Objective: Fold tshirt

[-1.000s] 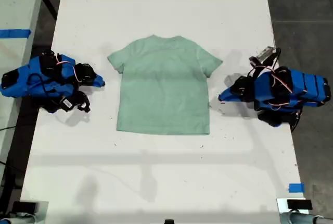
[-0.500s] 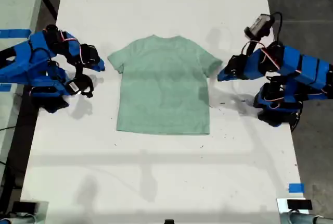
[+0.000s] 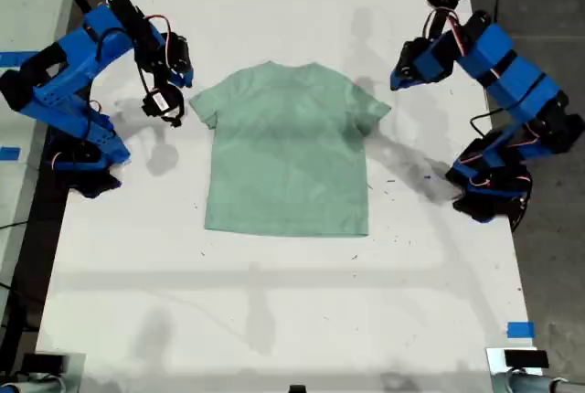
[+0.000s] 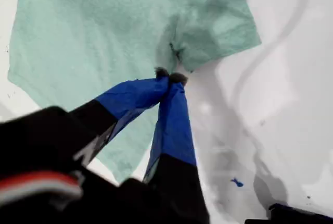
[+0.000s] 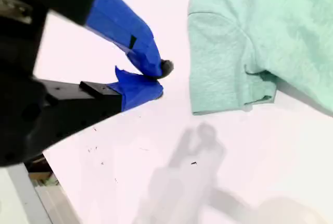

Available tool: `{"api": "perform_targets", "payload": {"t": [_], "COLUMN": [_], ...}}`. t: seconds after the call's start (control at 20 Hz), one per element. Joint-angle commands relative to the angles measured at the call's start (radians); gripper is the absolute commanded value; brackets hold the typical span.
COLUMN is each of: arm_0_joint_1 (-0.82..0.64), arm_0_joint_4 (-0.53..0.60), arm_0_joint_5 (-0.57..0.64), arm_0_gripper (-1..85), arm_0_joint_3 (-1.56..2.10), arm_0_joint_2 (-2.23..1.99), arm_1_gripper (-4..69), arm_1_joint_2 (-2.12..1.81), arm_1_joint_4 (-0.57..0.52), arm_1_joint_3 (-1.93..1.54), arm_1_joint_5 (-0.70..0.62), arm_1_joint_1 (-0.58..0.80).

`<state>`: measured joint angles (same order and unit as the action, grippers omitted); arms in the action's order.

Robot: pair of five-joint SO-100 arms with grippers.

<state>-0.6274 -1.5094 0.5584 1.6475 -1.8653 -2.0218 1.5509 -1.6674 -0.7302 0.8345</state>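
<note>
Plainly, the tshirt [image 3: 288, 151] is lying flat and spread face-up near the middle of the white table [image 3: 274, 320], sleeves out to both sides, its hem toward the exterior view's bottom. The first gripper [image 4: 169, 75] is hovering with its jaws pressed together over one sleeve's underarm, at the exterior view's right. The second gripper [image 5: 158, 81], jaws likewise together, is hanging just beside the other sleeve, apart from the cloth. Bare tabletop is showing wide all around the shirt.
</note>
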Motion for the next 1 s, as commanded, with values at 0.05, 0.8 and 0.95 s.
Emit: {"api": "perform_targets", "payload": {"t": [0.05, 0.8, 0.95], "arm_0_joint_1": [-0.087, -0.074, -0.069], "arm_0_joint_4": [-0.051, -0.044, -0.044], "arm_0_joint_5": [0.057, 0.063, 0.063], "arm_0_gripper": [0.0, 0.0, 0.0], "arm_0_joint_3": [-0.153, -0.163, -0.163], "arm_0_joint_2": [0.061, 0.092, 0.092], "arm_1_gripper": [-0.7, 36.0, 36.0], "arm_1_joint_2": [0.064, 0.097, 0.123], "arm_1_joint_4": [0.015, -0.118, -0.247], "arm_1_joint_3": [0.169, -0.043, -0.164], "arm_1_joint_5": [-0.078, -0.256, -0.279], "arm_1_joint_1": [0.067, 0.163, 0.173]}}
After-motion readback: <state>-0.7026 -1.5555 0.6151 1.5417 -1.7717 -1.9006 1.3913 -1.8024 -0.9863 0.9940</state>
